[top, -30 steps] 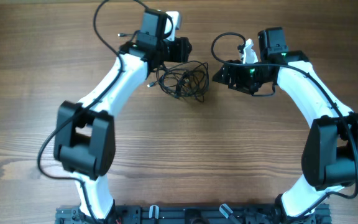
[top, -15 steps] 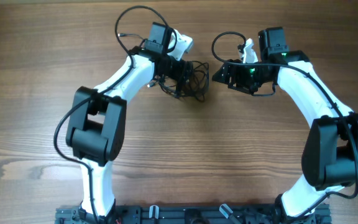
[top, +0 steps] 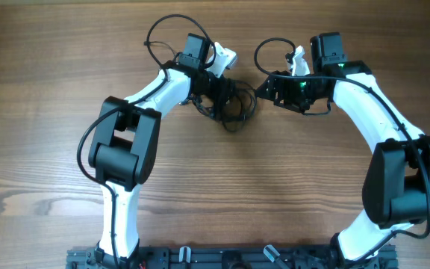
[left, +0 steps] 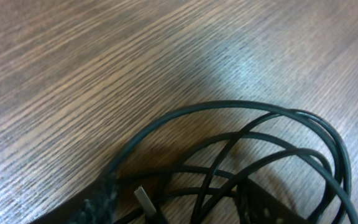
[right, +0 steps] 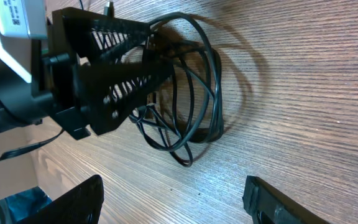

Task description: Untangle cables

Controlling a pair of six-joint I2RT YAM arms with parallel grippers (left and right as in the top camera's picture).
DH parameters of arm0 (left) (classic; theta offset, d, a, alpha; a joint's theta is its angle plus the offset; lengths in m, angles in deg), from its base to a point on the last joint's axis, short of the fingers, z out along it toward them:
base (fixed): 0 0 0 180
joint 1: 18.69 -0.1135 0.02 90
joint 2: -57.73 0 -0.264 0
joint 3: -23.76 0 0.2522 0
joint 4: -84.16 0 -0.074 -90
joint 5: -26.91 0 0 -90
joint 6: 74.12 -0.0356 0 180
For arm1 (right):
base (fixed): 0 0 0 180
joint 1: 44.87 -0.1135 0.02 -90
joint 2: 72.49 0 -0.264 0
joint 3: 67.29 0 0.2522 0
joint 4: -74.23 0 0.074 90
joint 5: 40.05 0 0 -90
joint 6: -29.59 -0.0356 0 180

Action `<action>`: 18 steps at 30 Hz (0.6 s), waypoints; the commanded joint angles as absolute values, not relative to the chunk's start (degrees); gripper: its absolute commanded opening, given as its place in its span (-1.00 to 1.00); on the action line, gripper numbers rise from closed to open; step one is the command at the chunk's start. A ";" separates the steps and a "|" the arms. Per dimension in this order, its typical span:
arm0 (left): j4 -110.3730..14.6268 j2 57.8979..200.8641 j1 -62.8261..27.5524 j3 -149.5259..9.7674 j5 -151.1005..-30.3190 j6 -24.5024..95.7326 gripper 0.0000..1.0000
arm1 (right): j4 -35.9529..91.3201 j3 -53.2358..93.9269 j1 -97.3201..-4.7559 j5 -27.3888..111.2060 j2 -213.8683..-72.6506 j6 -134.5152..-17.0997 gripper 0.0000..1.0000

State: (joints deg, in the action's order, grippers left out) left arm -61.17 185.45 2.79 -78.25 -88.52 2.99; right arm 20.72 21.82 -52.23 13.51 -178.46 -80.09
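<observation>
The cables (top: 235, 107) lie as one tangled bundle of thin black cords on the wooden table (top: 51, 149), between my two arms. My left gripper (top: 219, 88) is down on the bundle's left part and open. Several strands and a silvery plug (left: 143, 199) lie between its fingertips (left: 101, 198). In the right wrist view those lattice fingers (right: 120, 81) straddle the cables (right: 194, 106). My right gripper (top: 263, 90) stands open just right of the bundle, low over the table, with bare wood between its fingers (right: 278, 199).
A thicker black wire (top: 159, 33) loops up behind the left wrist, and another wire (top: 269, 46) arcs beside the right wrist. Both arm bases stand at the table's front edge (top: 222, 258).
My left arm has swung right and brought its gripper down onto the bundle, which has shifted slightly rightward. The right arm has not moved.
</observation>
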 commanded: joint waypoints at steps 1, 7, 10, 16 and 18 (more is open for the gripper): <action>-61.11 188.30 3.36 -78.47 -89.40 4.72 0.08 | 21.05 21.76 -52.43 12.22 -179.01 -80.53 0.48; -60.91 188.27 2.81 -77.99 -79.10 13.31 -0.68 | 21.07 21.76 -52.43 12.72 -179.01 -80.31 0.49; -60.04 187.75 1.06 -77.99 -71.15 25.18 -0.80 | 21.22 21.76 -52.43 12.61 -179.01 -79.89 0.55; -51.25 185.85 -5.58 -77.99 -75.41 49.88 -0.78 | 21.71 21.76 -53.63 12.63 -179.01 -78.30 0.58; -48.89 185.65 -7.94 -77.99 -82.40 51.91 -0.74 | 22.36 21.76 -54.79 12.63 -179.01 -78.17 0.57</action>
